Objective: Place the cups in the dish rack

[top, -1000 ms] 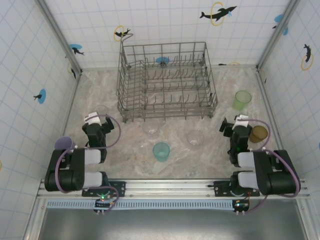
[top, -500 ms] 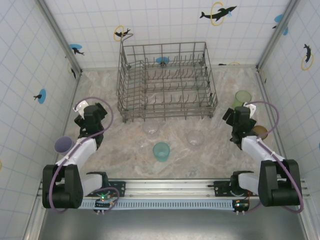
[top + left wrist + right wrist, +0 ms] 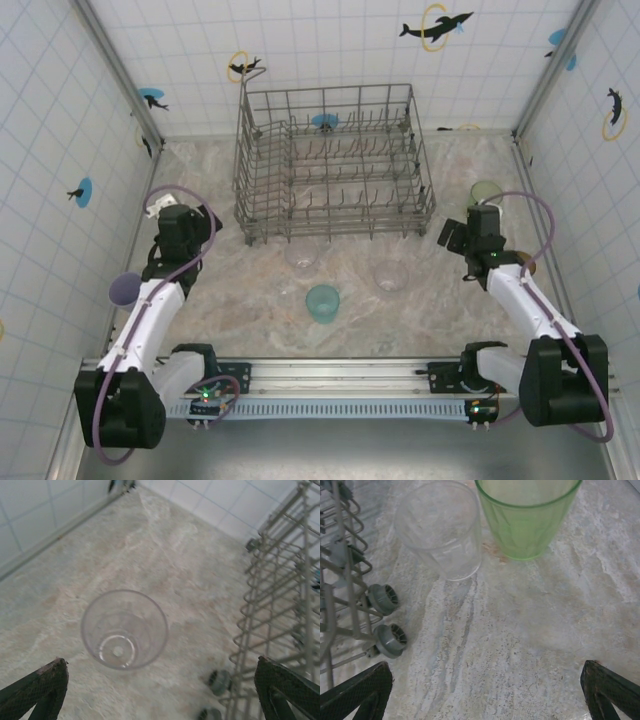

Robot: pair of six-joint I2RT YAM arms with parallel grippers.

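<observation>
The grey wire dish rack (image 3: 330, 165) stands at the back middle of the table with nothing in it. In front of it are a teal cup (image 3: 322, 302) and two clear cups (image 3: 301, 253) (image 3: 389, 276). A lavender cup (image 3: 125, 289) sits at the left. My left gripper (image 3: 182, 215) hangs open over an upright clear cup (image 3: 124, 629), which lies ahead of the fingertips (image 3: 40, 690). My right gripper (image 3: 480, 222) is open just short of a light green cup (image 3: 527, 515) and a clear cup (image 3: 440, 527). An amber cup (image 3: 524, 264) peeks out beside the right arm.
The rack's left wall (image 3: 280, 580) and its small wheels (image 3: 218, 682) are close on the right of my left gripper. The rack's right corner and wheels (image 3: 382, 599) lie left of my right gripper. Tiled walls (image 3: 60, 150) close in both sides.
Both arms have lifted and tilted their grippers. The left gripper has risen over the clear cup at the left. The right gripper has moved up toward the light green cup.
</observation>
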